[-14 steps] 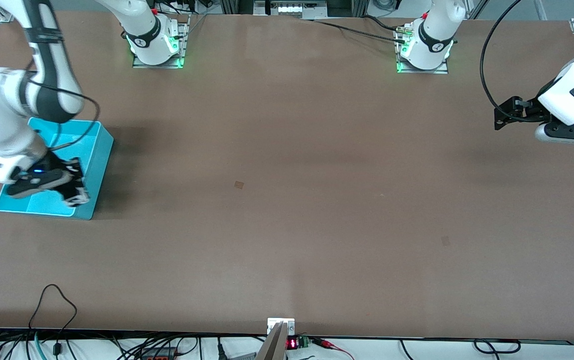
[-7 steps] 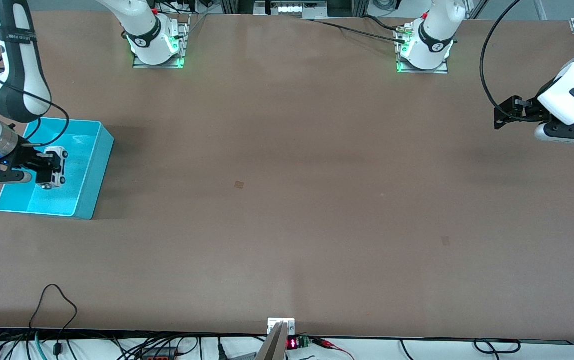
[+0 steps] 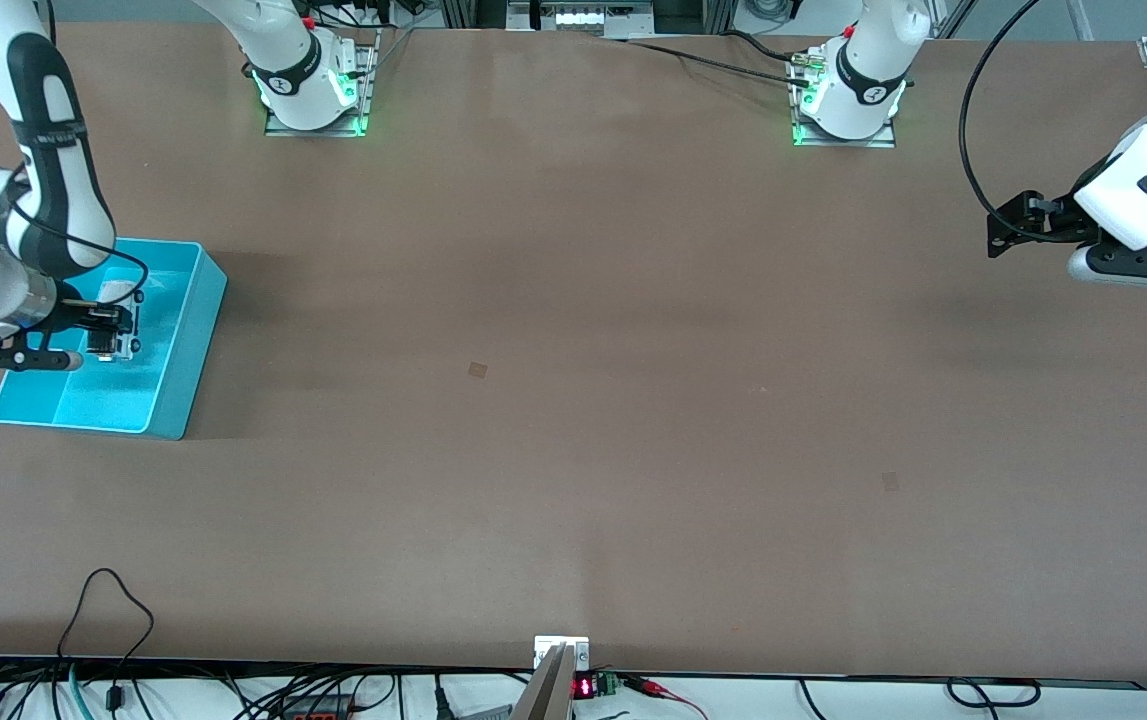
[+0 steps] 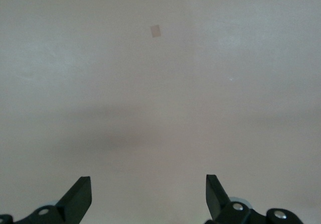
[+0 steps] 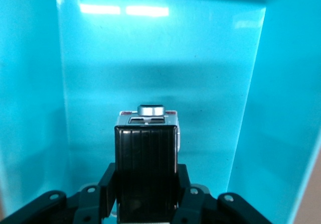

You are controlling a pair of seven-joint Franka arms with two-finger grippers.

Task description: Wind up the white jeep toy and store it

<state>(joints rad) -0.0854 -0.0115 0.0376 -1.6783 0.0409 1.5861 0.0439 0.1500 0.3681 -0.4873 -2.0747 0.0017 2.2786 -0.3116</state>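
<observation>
The white jeep toy [image 3: 116, 337] sits clamped in the right gripper [image 3: 111, 335], whose fingers are closed against its sides, and both hang inside the open top of the cyan bin [image 3: 195, 335] at the right arm's end of the tabletop [image 3: 573, 400]. In the right wrist view the jeep [image 5: 147, 148] shows its black roof panel and a round grey knob at its end, gripped between the right gripper [image 5: 146, 204] fingers, with the bin's floor and walls [image 5: 30, 108] all around it; whether the toy's wheels touch the floor cannot be told. Nothing but the held toy shows in the bin. The left arm waits at its own end of the tabletop, the left gripper [image 3: 1008, 232] up in the air over bare brown surface. In the left wrist view its gripper [image 4: 148, 196] has its fingers spread wide apart with nothing between them.
</observation>
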